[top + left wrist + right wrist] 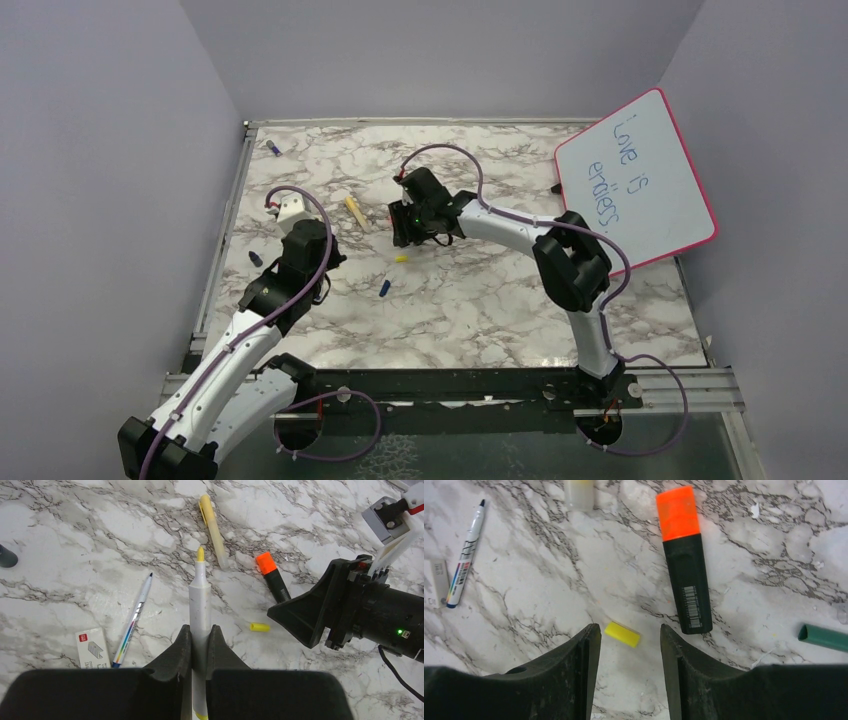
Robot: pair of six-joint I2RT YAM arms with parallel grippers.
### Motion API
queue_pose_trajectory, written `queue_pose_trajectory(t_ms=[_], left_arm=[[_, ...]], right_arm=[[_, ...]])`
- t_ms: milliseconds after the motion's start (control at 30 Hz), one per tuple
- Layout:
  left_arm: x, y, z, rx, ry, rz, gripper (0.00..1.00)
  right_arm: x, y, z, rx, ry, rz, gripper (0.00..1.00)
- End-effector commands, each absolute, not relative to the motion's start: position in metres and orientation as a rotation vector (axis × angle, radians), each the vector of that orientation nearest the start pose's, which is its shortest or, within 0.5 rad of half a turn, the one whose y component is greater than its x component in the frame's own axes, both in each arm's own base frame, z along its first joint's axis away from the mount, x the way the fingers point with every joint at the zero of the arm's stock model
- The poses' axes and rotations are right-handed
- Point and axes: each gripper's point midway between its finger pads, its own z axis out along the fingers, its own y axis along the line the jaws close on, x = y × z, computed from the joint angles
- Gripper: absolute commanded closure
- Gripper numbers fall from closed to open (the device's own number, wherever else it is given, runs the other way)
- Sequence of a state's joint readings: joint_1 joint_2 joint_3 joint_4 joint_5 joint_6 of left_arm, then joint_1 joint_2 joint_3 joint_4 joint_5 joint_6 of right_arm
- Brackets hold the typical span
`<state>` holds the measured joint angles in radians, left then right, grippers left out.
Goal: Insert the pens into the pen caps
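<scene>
The left gripper squeezed the yellow-tipped pen, and the right gripper hung open over the small yellow cap lying on the table, where one finger could bump the cap and flick it away.

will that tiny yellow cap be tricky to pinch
Probably light and stiff: the short yellow plastic cap looks like a hard tube. Lying sideways on the smooth marble table, it may roll or skid from the open right gripper.
</scene>
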<state>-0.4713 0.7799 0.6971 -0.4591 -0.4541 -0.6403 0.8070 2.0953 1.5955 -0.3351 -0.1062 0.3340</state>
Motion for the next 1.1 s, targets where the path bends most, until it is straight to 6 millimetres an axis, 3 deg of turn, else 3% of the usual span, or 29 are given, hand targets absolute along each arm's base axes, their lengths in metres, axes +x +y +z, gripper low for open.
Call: queue_pose_trajectory(t_ms=[0,267,500,733,1067], left_arm=[[0.267,-0.079,0.185,-0.437,2.016,-0.237,1.00],[0.267,-0.078,0.186,-0.440,2.013,-0.238,1.00],[0.267,-0.079,0.185,-0.439,2.016,-0.238,1.00],[0.266,-0.079,0.186,-0.437,2.014,-0.241,1.00],[0.265,-0.079,0.182,-0.439,2.021,-0.246,1.00]], right_arm=[[0.346,0.394,0.045,-0.519,2.486,0.487,0.48],[0.346,0.392,0.024,-0.495,2.516,0.310,0.46],[0.339,0.390,0.018,-0.542,2.505,0.194,0.44],[0.326,0.373,0.006,-0.612,2.529,0.048,0.41],[0.299,0.366,0.006,-0.682,2.561,0.109,0.39]])
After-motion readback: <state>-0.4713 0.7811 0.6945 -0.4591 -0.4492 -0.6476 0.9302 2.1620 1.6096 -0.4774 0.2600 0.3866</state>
